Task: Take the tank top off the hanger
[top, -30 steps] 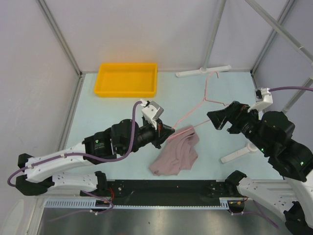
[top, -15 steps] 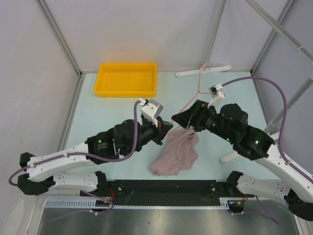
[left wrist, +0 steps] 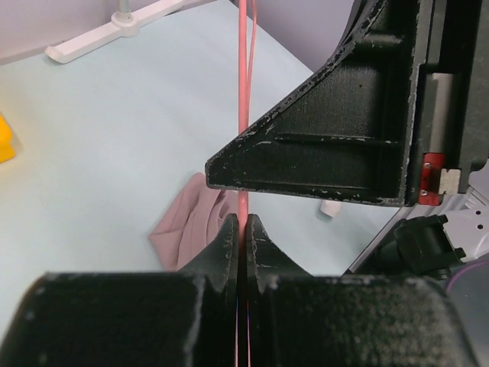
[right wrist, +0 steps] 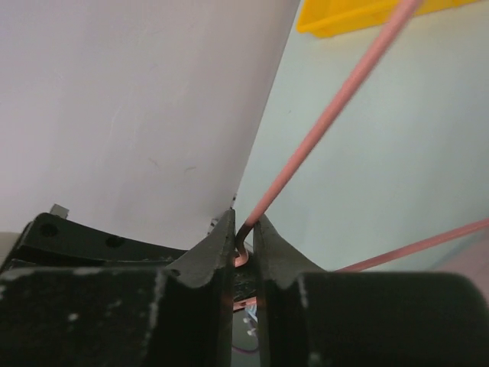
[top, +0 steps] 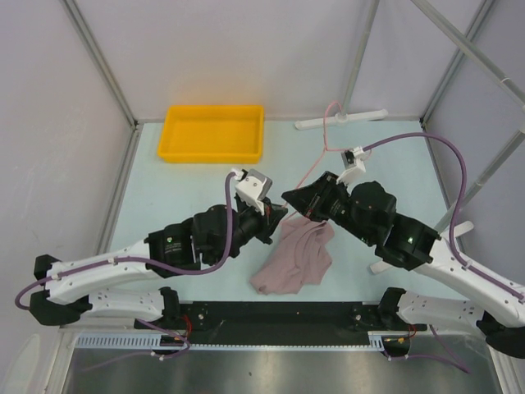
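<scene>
We note a dusty-pink cloth tank top, matt and softly creased; a thin light-pink wire hanger, smooth; a yellow plastic tray, faintly glossy.

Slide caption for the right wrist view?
Right gripper pinching a bend of the pink hanger wire, yellow tray behind.

Between left fingers, hanger; between right fingers too, facing the left pair. Far below both pairs, on table, top. Well behind left fingers, tray, on table.
</scene>
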Tool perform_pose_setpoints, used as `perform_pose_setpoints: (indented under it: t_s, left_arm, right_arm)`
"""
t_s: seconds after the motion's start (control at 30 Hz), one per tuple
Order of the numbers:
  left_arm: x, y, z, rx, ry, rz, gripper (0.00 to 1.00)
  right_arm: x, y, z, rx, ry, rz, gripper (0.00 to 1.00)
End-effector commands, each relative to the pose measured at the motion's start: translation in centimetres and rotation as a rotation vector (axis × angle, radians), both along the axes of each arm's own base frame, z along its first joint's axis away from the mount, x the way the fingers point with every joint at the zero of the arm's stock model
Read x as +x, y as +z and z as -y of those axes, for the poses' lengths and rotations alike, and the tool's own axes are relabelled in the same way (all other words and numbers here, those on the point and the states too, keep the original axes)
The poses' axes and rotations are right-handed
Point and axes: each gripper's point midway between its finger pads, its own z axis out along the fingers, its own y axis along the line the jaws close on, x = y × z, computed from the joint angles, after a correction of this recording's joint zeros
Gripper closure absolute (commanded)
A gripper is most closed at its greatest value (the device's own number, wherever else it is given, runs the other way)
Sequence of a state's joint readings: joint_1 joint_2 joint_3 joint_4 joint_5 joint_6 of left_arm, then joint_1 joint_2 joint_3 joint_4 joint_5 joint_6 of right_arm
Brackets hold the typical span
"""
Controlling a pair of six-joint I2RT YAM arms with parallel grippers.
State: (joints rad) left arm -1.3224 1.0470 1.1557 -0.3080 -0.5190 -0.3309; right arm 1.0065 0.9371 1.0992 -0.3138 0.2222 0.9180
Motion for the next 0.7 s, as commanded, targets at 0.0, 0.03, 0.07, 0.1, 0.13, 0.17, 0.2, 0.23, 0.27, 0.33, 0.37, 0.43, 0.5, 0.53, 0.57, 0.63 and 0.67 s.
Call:
perform_pose_setpoints:
  t_s: [0.0, 0.03, 0.07, 0.1, 0.13, 0.17, 0.2, 0.23, 0.27, 0.33, 0.37, 0.43, 0.5, 0.53, 0.57, 0.63, 0.67]
  left_arm:
    - [-0.2, 1.7, -0.5, -0.061, 0.008, 0.025, 1.0]
    - [-0.2, 1.5, -0.5, -0.057, 0.006, 0.024, 1.0]
    - [-0.3, 1.4, -0.4, -0.058, 0.001, 0.018, 1.0]
    - [-0.3, 1.5, -0.5, -0.062, 0.002, 0.013, 1.0]
    - [-0.5, 1.6, -0.8, -0.066, 0.001, 0.007, 0.86]
    - [-0.5, 1.7, -1.1, -0.078, 0.009, -0.002, 0.76]
    - [-0.6, 1.8, -1.3, -0.088, 0.008, -0.007, 0.64]
    - [-0.8, 2.4, -2.0, -0.116, 0.005, -0.008, 0.45]
    - [-1.1, 2.7, -2.3, -0.134, -0.006, -0.01, 0.4]
    - [-1.7, 3.7, -3.7, -0.185, -0.021, -0.003, 0.32]
    - [-2.0, 4.0, -4.3, -0.201, -0.026, 0.001, 0.31]
    - [-2.3, 3.7, -5.2, -0.213, -0.036, 0.001, 0.3]
    - [-2.9, 3.7, -6.3, -0.236, -0.051, 0.004, 0.29]
    - [-3.0, 3.4, -6.7, -0.237, -0.05, -0.003, 0.29]
    - [-3.2, 3.4, -7.3, -0.249, -0.053, -0.006, 0.29]
    - [-3.4, 2.0, -7.5, -0.236, -0.054, -0.029, 0.27]
    - [-3.5, 1.6, -7.6, -0.231, -0.058, -0.039, 0.26]
  right_arm:
    - [1.5, 2.0, 0.5, 0.08, -0.102, 0.036, 0.99]
    - [1.5, 2.0, 0.6, 0.081, -0.105, 0.035, 1.0]
    - [1.7, 2.0, 0.7, 0.086, -0.117, 0.033, 1.0]
    - [1.8, 1.9, 0.6, 0.084, -0.12, 0.032, 1.0]
    - [1.8, 1.7, 0.6, 0.086, -0.125, 0.029, 1.0]
    - [2.0, 1.6, 0.9, 0.085, -0.141, 0.026, 1.0]
    - [2.0, 1.4, 0.9, 0.081, -0.142, 0.024, 1.0]
    - [2.2, 1.4, 1.1, 0.08, -0.154, 0.027, 1.0]
    - [2.3, 1.3, 1.2, 0.076, -0.157, 0.029, 1.0]
    - [2.7, 1.4, 1.8, 0.068, -0.174, 0.04, 1.0]
    - [2.9, 1.5, 2.1, 0.065, -0.179, 0.047, 1.0]
    - [4.2, 1.9, 3.3, 0.056, -0.209, 0.059, 1.0]
    - [5.5, 2.4, 4.4, 0.051, -0.24, 0.074, 1.0]
    - [6.8, 2.7, 5.8, 0.038, -0.272, 0.088, 1.0]
    - [7.7, 2.9, 6.6, 0.027, -0.296, 0.097, 1.0]
    - [9.5, 4.5, 9.1, 0.0, -0.376, 0.15, 1.0]
    - [10.0, 5.1, 9.9, -0.014, -0.406, 0.17, 1.0]
